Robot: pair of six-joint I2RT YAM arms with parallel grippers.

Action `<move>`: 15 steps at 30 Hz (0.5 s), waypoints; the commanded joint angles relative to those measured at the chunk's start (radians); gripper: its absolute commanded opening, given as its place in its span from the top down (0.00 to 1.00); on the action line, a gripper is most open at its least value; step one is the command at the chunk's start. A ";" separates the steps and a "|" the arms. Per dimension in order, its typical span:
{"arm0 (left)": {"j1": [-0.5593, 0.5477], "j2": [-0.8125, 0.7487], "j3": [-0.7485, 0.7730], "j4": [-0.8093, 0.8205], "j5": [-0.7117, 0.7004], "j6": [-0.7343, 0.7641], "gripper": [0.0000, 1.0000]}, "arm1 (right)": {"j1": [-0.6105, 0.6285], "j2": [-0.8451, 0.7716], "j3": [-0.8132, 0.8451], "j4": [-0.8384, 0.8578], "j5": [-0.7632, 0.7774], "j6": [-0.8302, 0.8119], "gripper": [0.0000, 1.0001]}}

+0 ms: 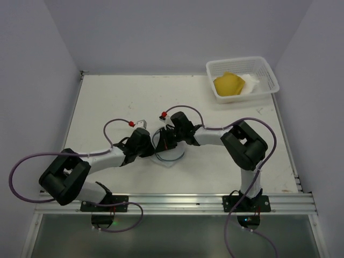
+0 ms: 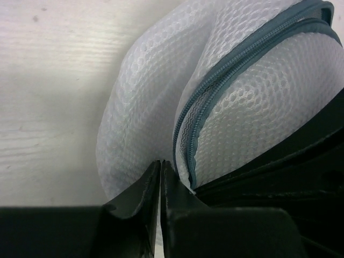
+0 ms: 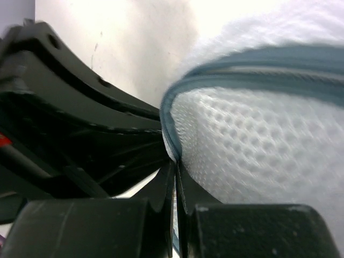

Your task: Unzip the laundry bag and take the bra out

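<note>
The laundry bag (image 1: 172, 157) is a small white mesh pouch lying on the table between both arms. In the left wrist view, the bag (image 2: 140, 97) bulges upward, and its blue-grey zipper (image 2: 236, 59) looks open. My left gripper (image 2: 161, 165) is shut on a fold of the mesh just beside the zipper; in the top view this gripper (image 1: 157, 145) is at the bag's left side. My right gripper (image 3: 176, 164) is shut on the zipper (image 3: 242, 67) at the bag's rim, and from above this gripper (image 1: 165, 141) comes in from the right. The bra is hidden.
A white lattice basket (image 1: 271, 80) stands at the table's back right, holding a yellow item (image 1: 228, 83) and a white cloth (image 1: 251, 80). The two grippers are nearly touching over the bag. The other arm's dark body fills the left of the right wrist view (image 3: 70, 107).
</note>
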 commanded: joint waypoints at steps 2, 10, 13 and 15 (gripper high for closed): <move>0.019 -0.104 -0.044 -0.126 -0.078 -0.002 0.79 | 0.007 0.062 0.015 0.036 -0.056 -0.008 1.00; 0.032 -0.352 -0.049 -0.296 -0.149 0.001 0.50 | 0.007 0.111 0.034 0.005 -0.062 -0.025 0.97; 0.044 -0.436 -0.038 -0.367 -0.163 -0.001 0.40 | 0.007 0.062 0.040 -0.024 -0.053 -0.035 0.80; 0.056 -0.470 -0.019 -0.405 -0.176 0.008 0.32 | 0.008 0.002 0.052 -0.062 -0.039 -0.048 0.71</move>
